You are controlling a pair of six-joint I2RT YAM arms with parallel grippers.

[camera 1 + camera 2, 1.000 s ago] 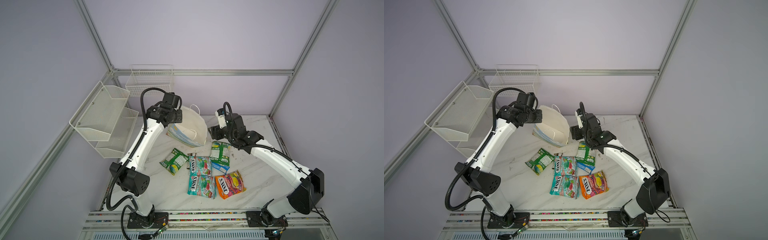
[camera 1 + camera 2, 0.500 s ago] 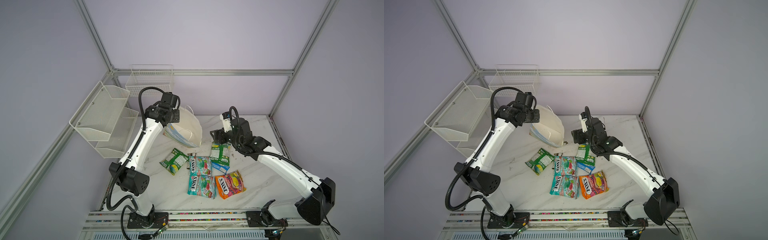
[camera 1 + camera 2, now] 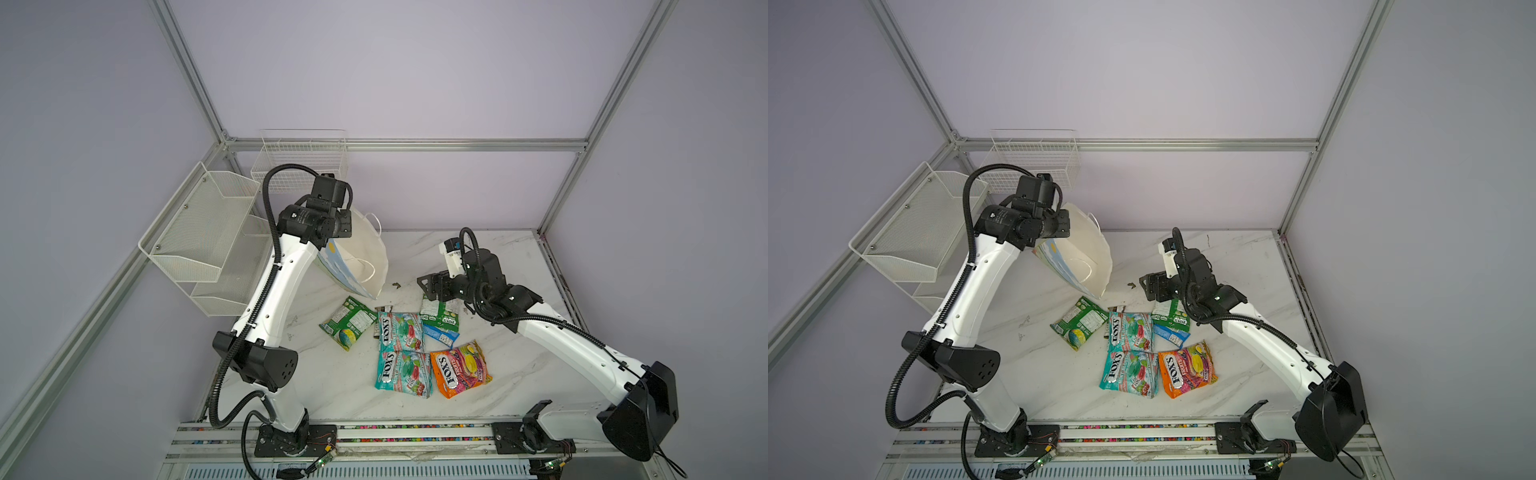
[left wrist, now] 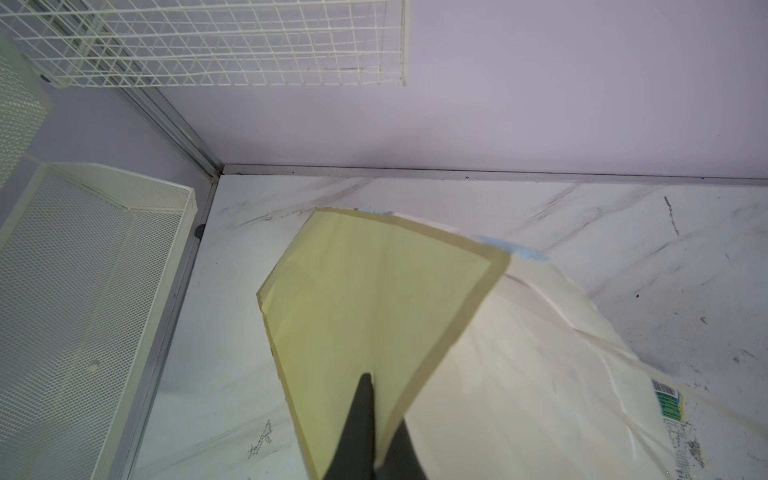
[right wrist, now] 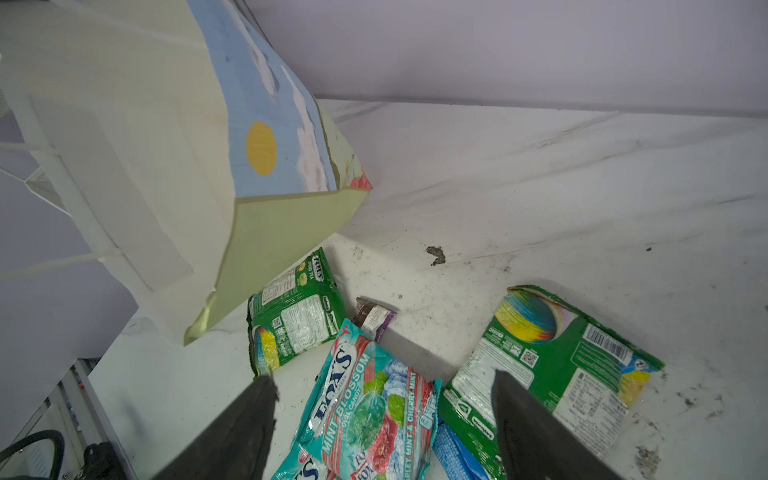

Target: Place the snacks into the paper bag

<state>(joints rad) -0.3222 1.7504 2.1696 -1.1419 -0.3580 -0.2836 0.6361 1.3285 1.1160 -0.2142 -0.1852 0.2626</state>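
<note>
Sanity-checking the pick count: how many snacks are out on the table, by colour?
Teal packets: 2
Orange packet: 1
Green packets: 2
Blue packet: 1
Dark wrapper: 1
Total: 7

The paper bag is showing matt white paper inside and a smooth printed skin outside. In front of the bag, the teal FOX'S packets, the orange packet and the green bags are glinting as glossy, wrinkled plastic film. Under the bag the tabletop is looking smooth, marble-patterned and smudged dark. Behind the bag, the wire baskets are showing white-coated metal.
</note>
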